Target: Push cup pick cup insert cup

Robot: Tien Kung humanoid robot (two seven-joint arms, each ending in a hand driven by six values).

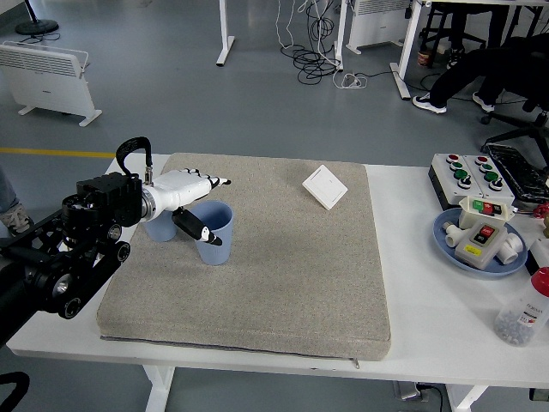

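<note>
Two light blue cups stand upright on the left part of the grey mat (274, 275). The right cup (216, 245) is in plain sight. The left cup (158, 230) is mostly hidden behind my left wrist. My left hand (220, 211), white with black fingertips, lies over the cups. Its fingers (213, 182) stretch flat past the right cup's far rim, and the thumb (199, 228) hangs down in front of that cup's left side. The hand is open and grasps nothing. My right arm is out of the picture.
A white switch plate (325, 186) lies at the mat's far right. On the table's right side are a box of buttons (467, 175), a blue plate (446, 243) with small switch boxes, and a bottle (522, 314). A seated person (489, 60) is far behind.
</note>
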